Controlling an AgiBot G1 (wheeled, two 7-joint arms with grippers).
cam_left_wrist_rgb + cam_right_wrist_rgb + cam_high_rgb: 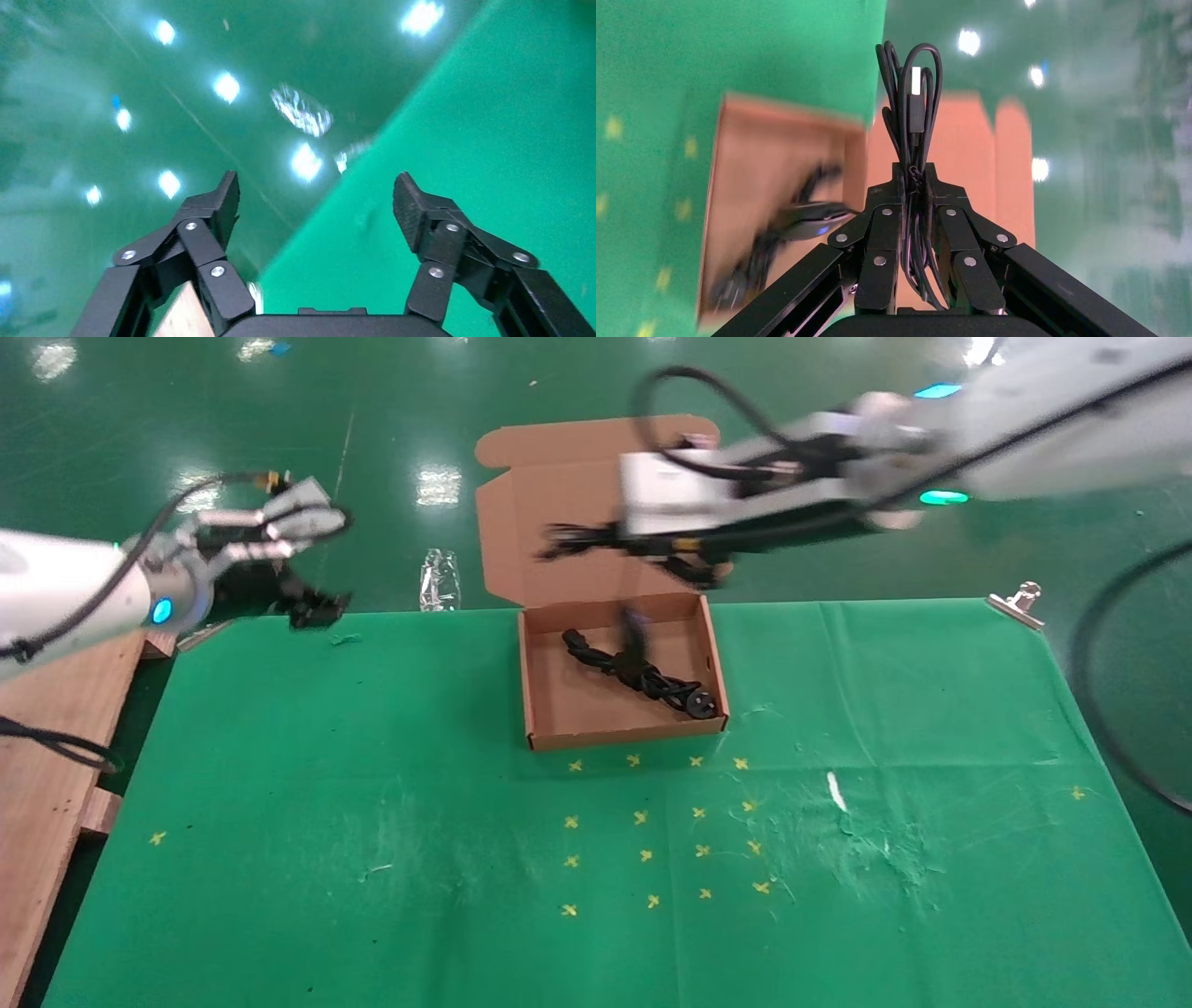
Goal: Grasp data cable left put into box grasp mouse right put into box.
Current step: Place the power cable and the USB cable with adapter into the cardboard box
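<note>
Cardboard marks the middle of the scene: the box (549,710) sits open on the green cloth (372,859) with its flap lid (549,495) standing up behind it. The right gripper (914,203) reaches in from the right, held above the box's back wall, its fingers (880,246) clenched on the bundled thin cord (912,91) of the mouse (810,221). The mouse dangles below the gripper over the box's inside, seemingly just above the data cable (643,674), though blur makes it hard to tell whether they touch. The data cable lies on the box floor, running from the back wall towards the front right corner. The left gripper (316,210) hangs well to the left of the box, past the cloth's far left corner, its fingers spread wide with nothing between them. Yellow crosses (643,854) dot the cloth in front of the box, and a white smear (835,791) lies to its front right. Glossy green floor (279,412) lies beyond the box, with a crumpled clear wrapper (440,579) left of the lid. A wooden board (47,784) sits far left.
</note>
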